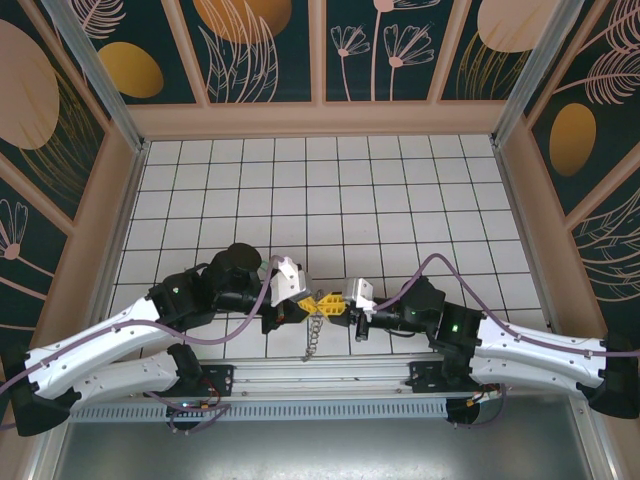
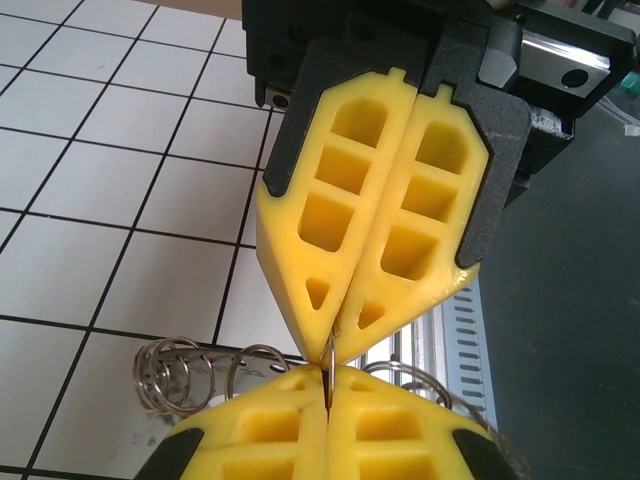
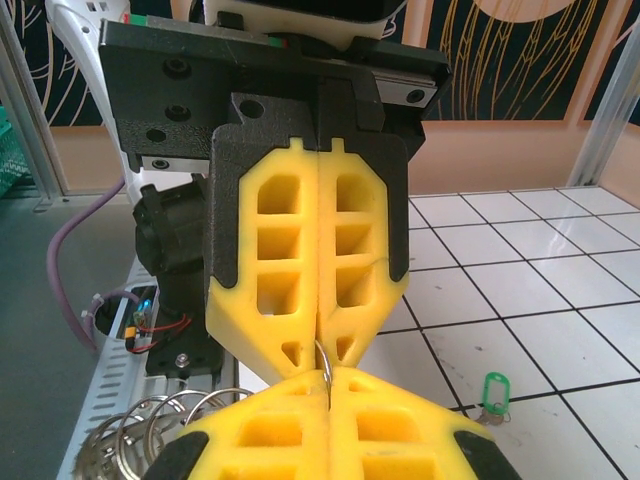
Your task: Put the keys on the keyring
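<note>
Work surface: white tiled table (image 1: 400,180) with a dark grid, boxed in by wood-framed wall panels (image 1: 270,50) printed with pale flowers and orange discs on dark green; a slotted metal rail (image 1: 330,375) runs along the near edge by the 2 arm bases. The 2 claws meet tip to tip just past that rail, near the middle of the table. Left gripper (image 2: 327,385): yellow fingers pressed together, a thin wire loop nipped in the seam. Right gripper (image 3: 328,388): fingers likewise pressed together on the same thin loop, so both pinch the keyring (image 2: 170,372) at 1 spot between them. The rest of the keyring, a run of silvery-grey coils, trails off sideways and downward from the pinch, close beside the fingertips, toward the rail. The key (image 3: 493,392), a small light-green tag with a silvery tip, lies flat on a tile, apart from both claws, held by neither and not on the ring. A purple cable (image 3: 68,262) loops beside the left arm, clear of the fingertips; each claw's wrist camera shows the other's grip
</note>
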